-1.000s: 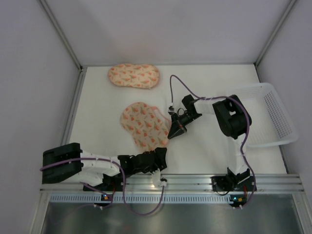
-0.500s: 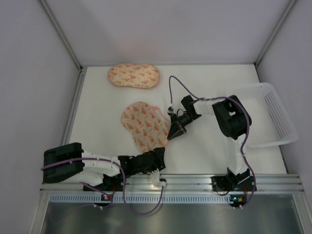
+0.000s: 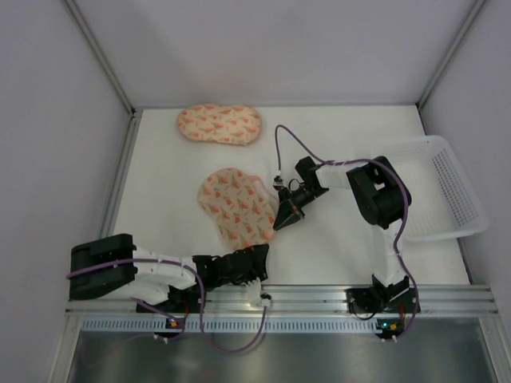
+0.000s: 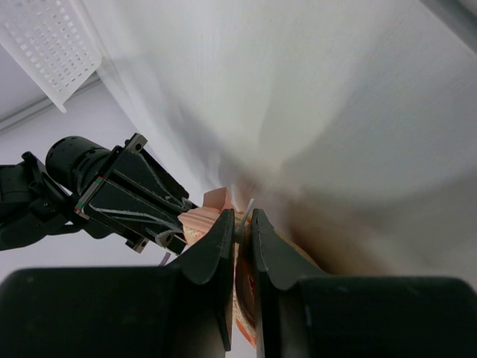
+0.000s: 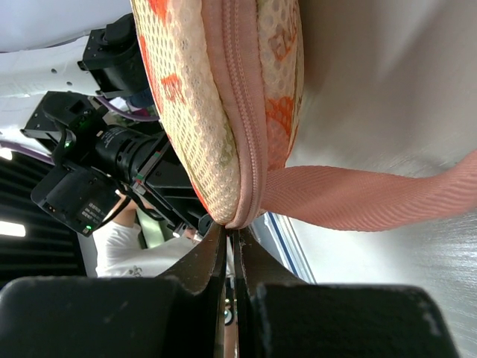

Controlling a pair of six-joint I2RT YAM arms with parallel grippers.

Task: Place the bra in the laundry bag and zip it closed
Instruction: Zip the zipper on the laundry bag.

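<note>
White tabletop between grey walls: a peach-pink, orange-speckled, figure-eight padded laundry bag (image 3: pixel 233 203) lies at centre, its visible zip seam closed and its contents hidden. An identical twin pouch (image 3: pixel 219 124) lies well beyond it, and a white plastic mesh basket (image 3: pixel 457 190) sits at the right. The left gripper (image 4: pixel 240 220), reaching low, pinches the bag's near end. The right gripper (image 5: pixel 227 233) is clenched on its right seam.
</note>
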